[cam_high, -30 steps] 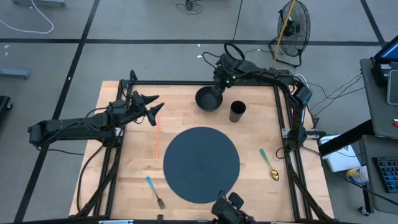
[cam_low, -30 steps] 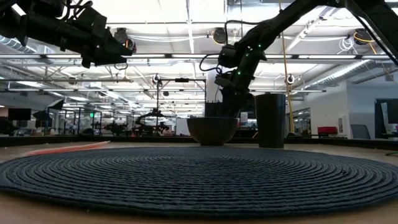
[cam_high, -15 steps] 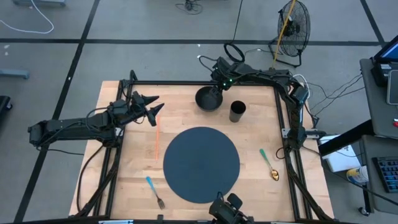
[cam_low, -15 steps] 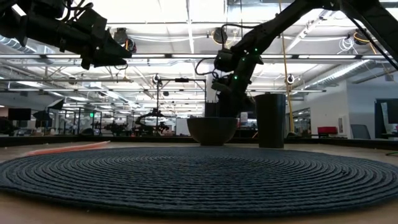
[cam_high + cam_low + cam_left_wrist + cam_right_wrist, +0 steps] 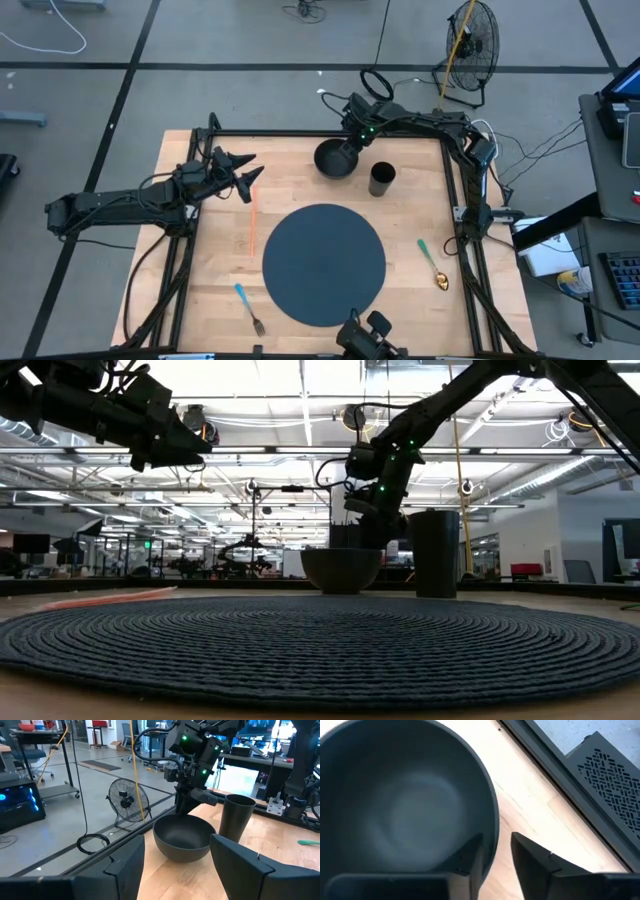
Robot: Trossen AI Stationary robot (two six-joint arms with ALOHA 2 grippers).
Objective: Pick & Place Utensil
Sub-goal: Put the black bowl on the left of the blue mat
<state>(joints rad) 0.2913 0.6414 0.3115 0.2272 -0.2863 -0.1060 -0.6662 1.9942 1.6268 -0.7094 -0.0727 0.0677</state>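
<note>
A teal-handled fork (image 5: 248,308) lies by the table's near edge, left of the round dark mat (image 5: 323,263). A green-handled gold spoon (image 5: 432,265) lies right of the mat. A thin orange stick (image 5: 250,215) lies left of it. My right gripper (image 5: 349,143) (image 5: 496,837) is open at the far rim of the dark bowl (image 5: 335,158), one finger inside the wall and one outside, with wood showing in the gap. My left gripper (image 5: 243,171) (image 5: 175,870) is open, in the air above the table's far-left part.
A dark cup (image 5: 381,179) stands just right of the bowl (image 5: 340,568), close to my right arm. The mat (image 5: 320,640) fills the table's middle. The black frame rail (image 5: 555,780) runs along the far edge behind the bowl. Bare wood lies between the stick and the fork.
My right gripper has come down slightly over the bowl's far rim and its arm has shifted a little to the left. The bowl has stayed where it was.
</note>
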